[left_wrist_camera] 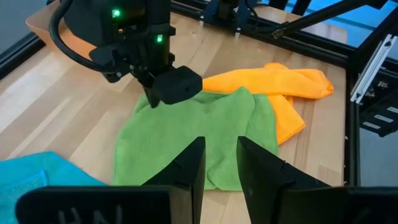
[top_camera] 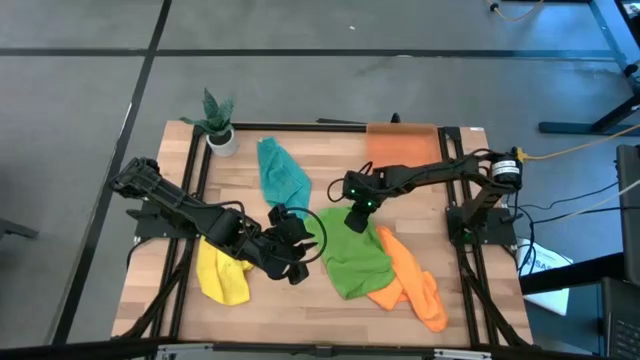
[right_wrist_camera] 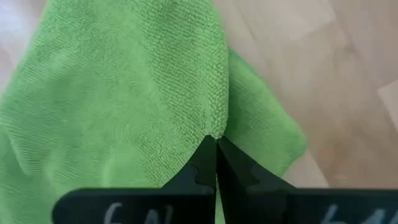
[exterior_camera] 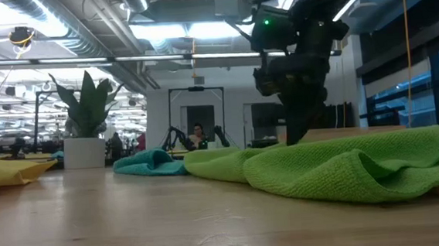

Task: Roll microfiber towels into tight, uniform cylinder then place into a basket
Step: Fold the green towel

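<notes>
Table [top_camera: 300,300]: green microfiber towel [top_camera: 355,262] crumpled at centre, unrolled.
Basket [top_camera: 402,140]: far right, holds no towel.
Right end effector [right_wrist_camera: 216,144]: fingers together, pinching towel's far edge fold, likely to spread it.
Left end effector [left_wrist_camera: 219,163]: fingers apart, holding nothing, near towel's left.

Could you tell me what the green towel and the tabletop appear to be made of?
The green towel looks like soft microfiber cloth: a fine, nubby, matte weave that drapes in loose folds where the right hand pinches its edge. The tabletop looks like pale wooden planks with a smooth finish, showing visible grain and seams.
</notes>
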{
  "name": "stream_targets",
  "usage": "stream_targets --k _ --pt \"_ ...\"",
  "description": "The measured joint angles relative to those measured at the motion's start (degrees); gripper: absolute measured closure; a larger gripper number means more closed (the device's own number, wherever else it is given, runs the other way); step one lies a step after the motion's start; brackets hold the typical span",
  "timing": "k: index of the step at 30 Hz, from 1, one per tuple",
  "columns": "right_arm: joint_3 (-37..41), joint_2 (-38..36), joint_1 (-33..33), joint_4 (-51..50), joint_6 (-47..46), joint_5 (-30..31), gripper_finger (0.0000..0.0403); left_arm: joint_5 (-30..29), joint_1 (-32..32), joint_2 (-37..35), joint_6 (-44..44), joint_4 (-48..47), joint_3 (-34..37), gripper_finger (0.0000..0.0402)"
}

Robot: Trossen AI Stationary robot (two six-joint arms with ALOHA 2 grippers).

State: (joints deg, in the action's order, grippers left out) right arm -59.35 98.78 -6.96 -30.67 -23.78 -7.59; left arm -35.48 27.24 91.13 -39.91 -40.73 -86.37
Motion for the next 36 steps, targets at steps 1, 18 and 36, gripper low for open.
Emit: stream_targets --k 1,18,36 --pt "0.0 0.0 0.0 -0.2 0.1 0.1 0.04 0.0 0.0 0.0 0.0 0.0 0.0 0.0319" --pt "0.0 -4.9 -0.3 -5.6 3.3 4.3 0.0387 0.0 0.0 0.0 0.0 0.0 0.0 0.0319" --pt "0.0 -9.1 -0.1 -5.4 3.1 -6.1 0.0272 0.0 0.0 0.0 -0.1 0.0 0.0 0.0319"
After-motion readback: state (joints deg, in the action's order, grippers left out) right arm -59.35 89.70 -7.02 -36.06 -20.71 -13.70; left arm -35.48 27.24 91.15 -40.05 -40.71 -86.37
